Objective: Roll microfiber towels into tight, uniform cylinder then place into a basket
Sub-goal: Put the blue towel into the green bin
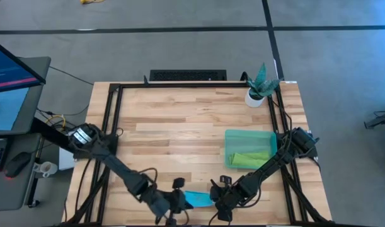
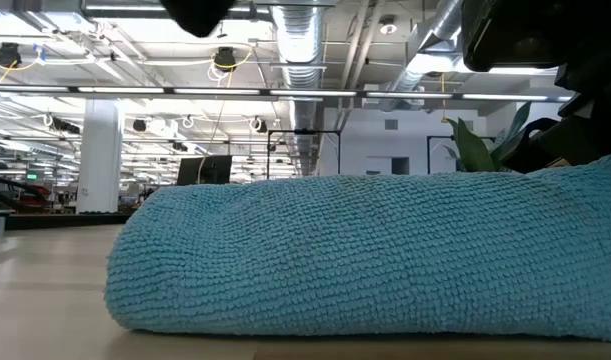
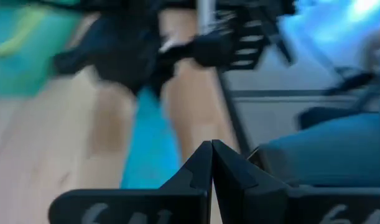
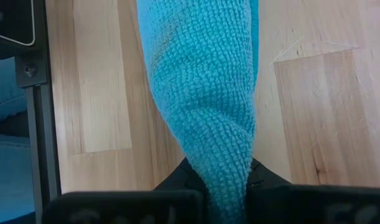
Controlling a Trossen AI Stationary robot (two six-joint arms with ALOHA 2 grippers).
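At the near edge of the wooden table [image 1: 179, 120], the left gripper [image 1: 178, 200] is raised, its two fingers [image 3: 202, 168] pressed together with nothing between them, just beside the left end of the blue towel [image 1: 198, 198]. That towel lies rolled into a short cylinder on the table surface, between the two grippers, close to the front rail; in the low view it fills most of the frame as a rounded, looped-pile roll [image 2: 365, 255] resting flat on the wood. The right gripper [image 1: 218, 200] is at the towel's right end, and its wrist view shows the fingers pinching the end of the roll [image 4: 205, 93], with cloth bunched up between them. Farther right and toward the middle of the table stands the green basket [image 1: 233, 135], well apart from the blue towel. Inside it, against the near wall, lies the green towel [image 1: 249, 159], rolled or folded into a compact bundle. Beyond the basket, at the far right corner of the table, stands a small white pot with a plant [image 1: 258, 88].
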